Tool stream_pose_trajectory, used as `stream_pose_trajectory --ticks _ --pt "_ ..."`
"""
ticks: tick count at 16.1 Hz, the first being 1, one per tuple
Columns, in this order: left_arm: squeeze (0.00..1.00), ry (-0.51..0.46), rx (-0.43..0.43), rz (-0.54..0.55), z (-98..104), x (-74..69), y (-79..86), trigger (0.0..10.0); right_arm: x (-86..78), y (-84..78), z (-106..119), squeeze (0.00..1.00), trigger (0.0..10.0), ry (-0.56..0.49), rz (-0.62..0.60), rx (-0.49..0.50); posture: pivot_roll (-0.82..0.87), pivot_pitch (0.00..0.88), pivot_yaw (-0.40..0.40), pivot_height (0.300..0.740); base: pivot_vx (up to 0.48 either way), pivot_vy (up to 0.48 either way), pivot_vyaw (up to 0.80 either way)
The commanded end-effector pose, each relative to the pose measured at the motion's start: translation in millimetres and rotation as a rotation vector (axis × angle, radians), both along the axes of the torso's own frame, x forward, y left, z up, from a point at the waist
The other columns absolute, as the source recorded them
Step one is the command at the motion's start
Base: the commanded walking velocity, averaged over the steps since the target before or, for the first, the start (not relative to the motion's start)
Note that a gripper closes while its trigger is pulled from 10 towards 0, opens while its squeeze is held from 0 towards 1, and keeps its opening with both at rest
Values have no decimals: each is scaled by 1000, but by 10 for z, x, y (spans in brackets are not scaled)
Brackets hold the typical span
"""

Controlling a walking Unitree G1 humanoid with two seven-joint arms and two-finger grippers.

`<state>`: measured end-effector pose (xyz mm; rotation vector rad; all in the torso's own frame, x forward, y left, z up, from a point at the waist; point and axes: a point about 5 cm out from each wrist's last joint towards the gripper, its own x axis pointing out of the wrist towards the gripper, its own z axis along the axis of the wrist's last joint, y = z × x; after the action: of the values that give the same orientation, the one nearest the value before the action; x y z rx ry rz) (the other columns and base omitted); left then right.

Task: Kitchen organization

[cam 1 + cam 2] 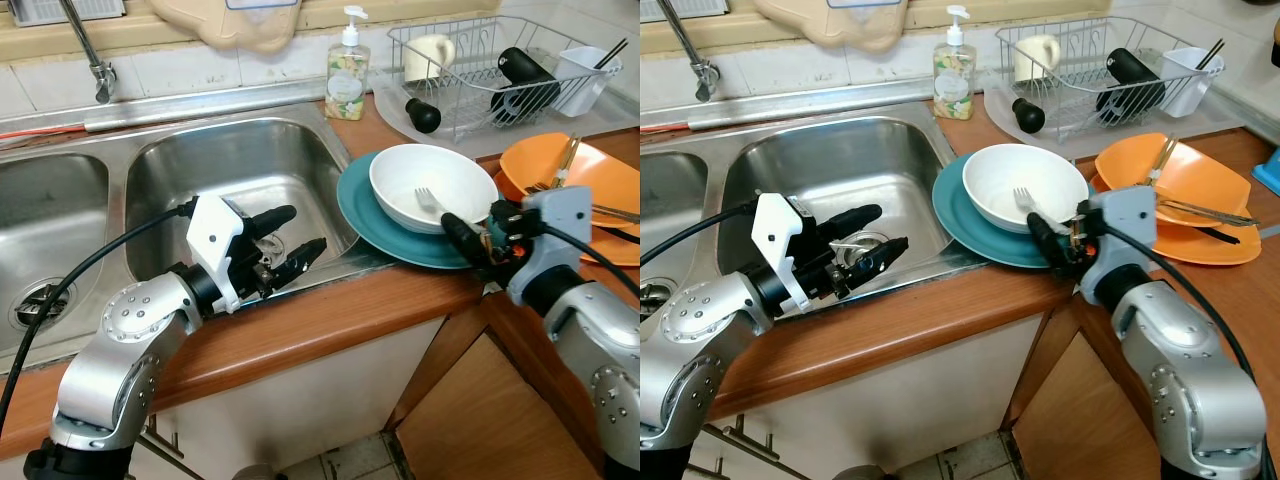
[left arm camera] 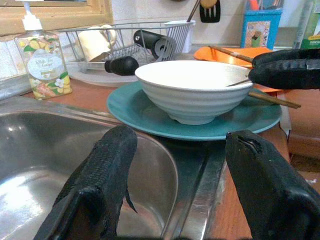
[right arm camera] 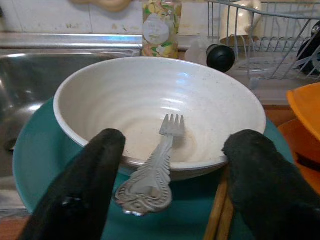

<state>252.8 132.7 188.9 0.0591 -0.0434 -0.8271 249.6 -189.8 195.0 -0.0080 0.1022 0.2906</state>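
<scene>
A white bowl [image 1: 432,185] sits on a teal plate [image 1: 372,215] on the wooden counter beside the sink. A silver fork [image 3: 159,165] lies in the bowl with its handle over the near rim. My right gripper [image 3: 175,147] is open at that rim, one finger on each side of the fork handle, touching nothing. My left gripper [image 1: 305,232] is open over the sink's right edge, pointing toward the teal plate, with nothing between its fingers. Wooden chopsticks [image 3: 220,212] lie on the teal plate under the bowl's rim.
Stacked orange plates [image 1: 590,185] with utensils lie right of the bowl. Behind stand a soap bottle [image 1: 347,70] and a wire dish rack [image 1: 480,65] holding a mug and a white cup. The steel double sink [image 1: 215,165] is on the left, with the tap [image 1: 95,60] above.
</scene>
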Motion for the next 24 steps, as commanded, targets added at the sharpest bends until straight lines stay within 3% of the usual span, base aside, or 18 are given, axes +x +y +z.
stream_pose_trajectory --ticks 1,16,21,24 --pt "0 -1 0 -7 19 -28 -31 10000 17 -2 -11 0 0 1 12 11 -6 0 27 740 0 0 0" --pt "0 22 15 -42 27 -64 -63 10000 75 31 49 0 0 -24 27 30 -4 0 27 740 0 0 0" --pt "0 29 6 -104 65 -81 -105 10000 109 47 206 0 0 -76 50 32 -4 0 21 740 0 0 0" --pt "0 -93 145 -126 203 56 -195 10000 144 163 407 0 0 -132 136 47 -2 0 14 740 0 0 0"
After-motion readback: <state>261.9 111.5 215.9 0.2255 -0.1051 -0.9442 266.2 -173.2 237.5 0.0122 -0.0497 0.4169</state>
